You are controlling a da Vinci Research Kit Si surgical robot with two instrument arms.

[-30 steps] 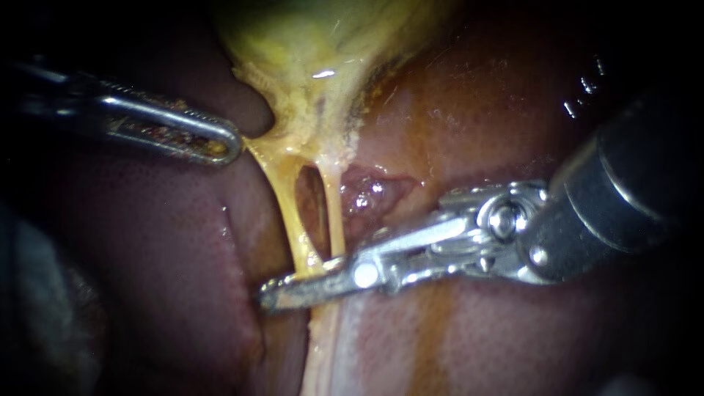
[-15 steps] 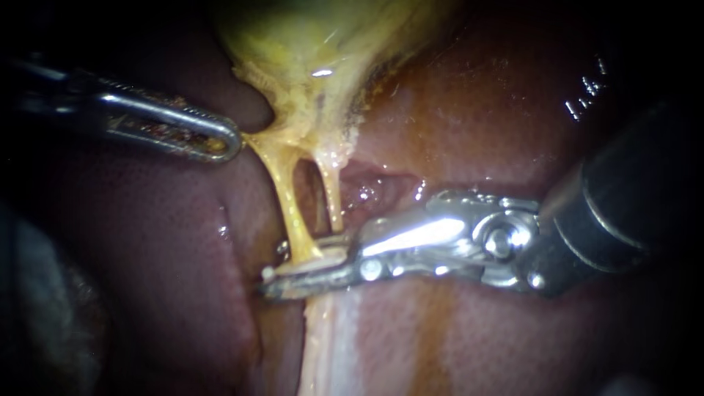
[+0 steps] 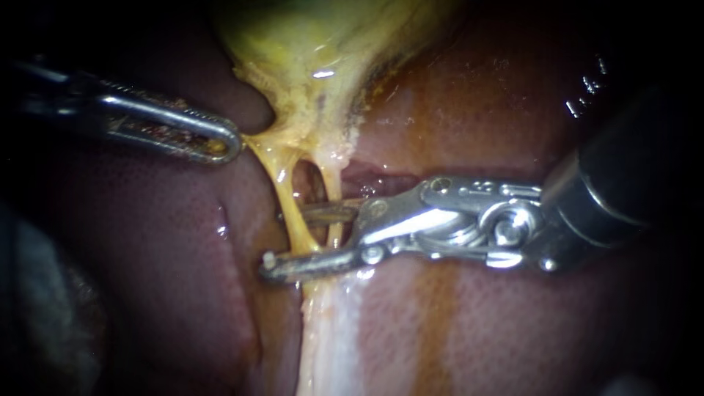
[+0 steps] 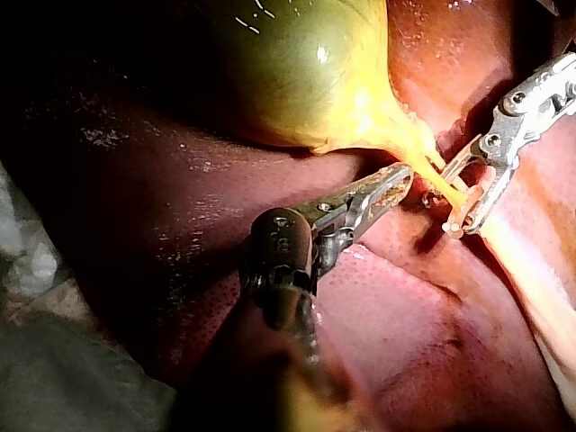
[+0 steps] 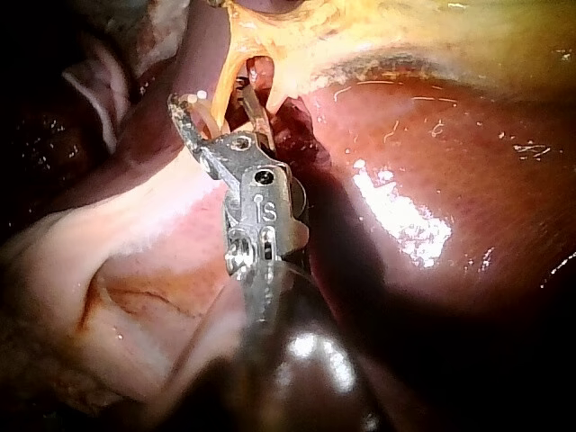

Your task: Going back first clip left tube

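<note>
I am holding my left instrument [image 3: 227, 143] at the neck of the gallbladder [image 3: 308, 51], with its jaws closed on the yellow tissue there and pulling it toward the left. My right instrument [image 3: 284, 240] is sitting with its jaws parted. The lower jaw is lying across the front of the left tube [image 3: 287, 202] near its foot. The upper jaw is reaching into the window between that tube and the right tube [image 3: 336, 183]. The left tube is therefore standing inside the open jaws, running from the gallbladder neck down over the liver [image 3: 161, 242], nearly square to them. I cannot make out a clip on it with certainty. Judgement: the right instrument is the one engaged, and it should back out along its own shaft, toward the right. The jaws should be kept apart so that neither drags on the tube.
</note>
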